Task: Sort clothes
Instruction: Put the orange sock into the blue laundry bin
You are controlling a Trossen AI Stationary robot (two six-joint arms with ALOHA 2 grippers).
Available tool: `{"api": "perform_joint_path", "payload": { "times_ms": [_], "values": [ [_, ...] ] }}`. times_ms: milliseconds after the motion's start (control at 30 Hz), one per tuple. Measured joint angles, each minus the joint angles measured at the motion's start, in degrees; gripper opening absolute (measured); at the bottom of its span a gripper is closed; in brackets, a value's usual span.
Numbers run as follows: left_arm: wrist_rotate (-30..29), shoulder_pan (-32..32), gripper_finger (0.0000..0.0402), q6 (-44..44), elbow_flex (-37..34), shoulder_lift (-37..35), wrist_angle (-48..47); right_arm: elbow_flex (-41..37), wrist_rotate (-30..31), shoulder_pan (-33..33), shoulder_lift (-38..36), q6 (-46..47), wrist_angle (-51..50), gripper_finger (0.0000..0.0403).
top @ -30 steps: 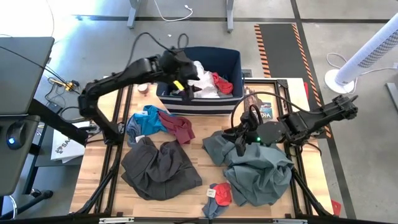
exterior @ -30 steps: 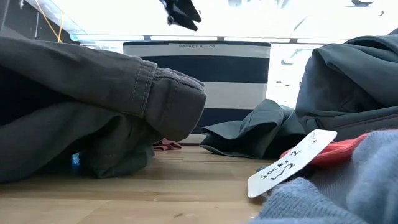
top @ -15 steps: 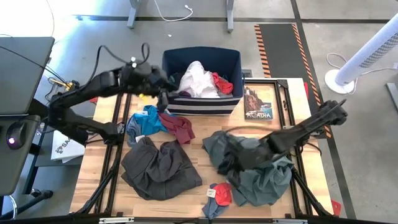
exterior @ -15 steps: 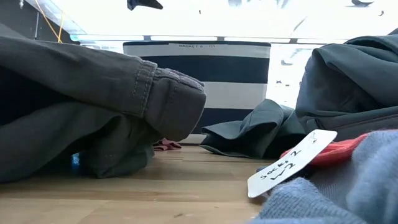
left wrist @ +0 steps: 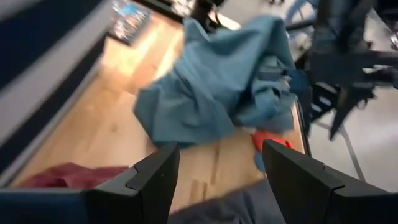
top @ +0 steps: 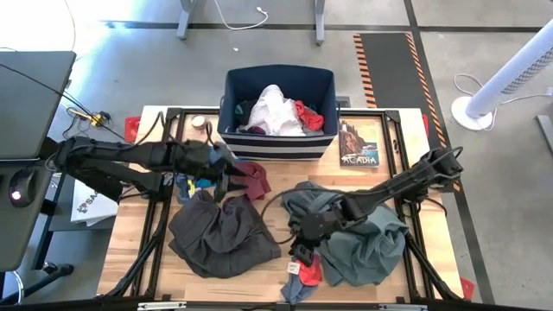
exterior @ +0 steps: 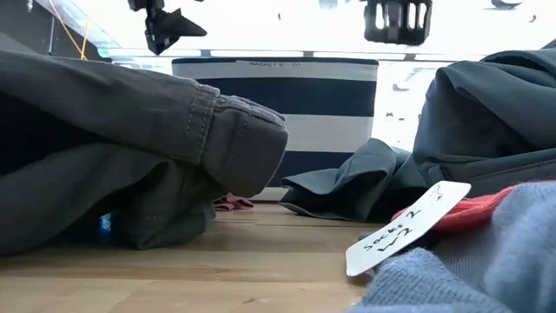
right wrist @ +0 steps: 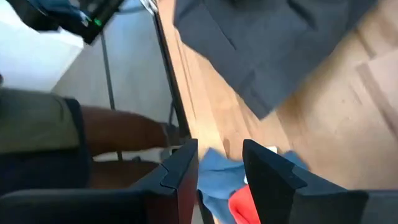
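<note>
In front of the striped bin [top: 276, 145], on the desk [top: 138, 250], most of the clothes are still spread out. Inside the bin a white piece [top: 275, 108] and a bit of red cloth [top: 308, 115] can be seen. Just in front of the bin, a blue piece [top: 200, 168] and a dark red piece [top: 252, 179] lie side by side. Farther from the bin, the dark trousers [top: 223, 233] lie bunched up, and the grey-green shirt [top: 363, 238] is heaped beside them. At the desk edge farthest from the bin, the red sock [top: 308, 270] and the grey sock [top: 294, 287] are found.

The left gripper [top: 223, 173] is held well above the desk in front of the bin, over the blue and dark red pieces. Its jaws are partly open and nothing is held in them. The right gripper [top: 302, 246] is placed far from the bin, well above the socks. Its jaws are partly open and nothing is seen between them.

It looks like the step of reaching for the next piece. For the left side, the jaws would need to be lowered onto the cloth below and closed on a fold. For the right side, a sock would need to be pinched, lifted clear of the shirt, and carried away.
</note>
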Motion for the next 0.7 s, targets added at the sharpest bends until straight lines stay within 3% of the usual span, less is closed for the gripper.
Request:
{"api": "perform_joint_path", "payload": {
  "times_ms": [133,333,700],
  "values": [
    [-0.05,-2.43,0.0227,1.44,-1.49,0.04,0.37,0.00,-2.96,0.51,4.93,3.24,-0.34,0.0124],
    [0.23,-4.14,0.0227,5.04,-1.49,0.04,1.38,-0.02,-3.25,2.74,11.70,16.06,-2.88,0.0124],
    [0.02,-4.42,0.0227,7.87,-1.47,0.09,3.30,0.00,-1.42,6.11,13.80,34.75,-6.07,0.0124]
  ]
}}
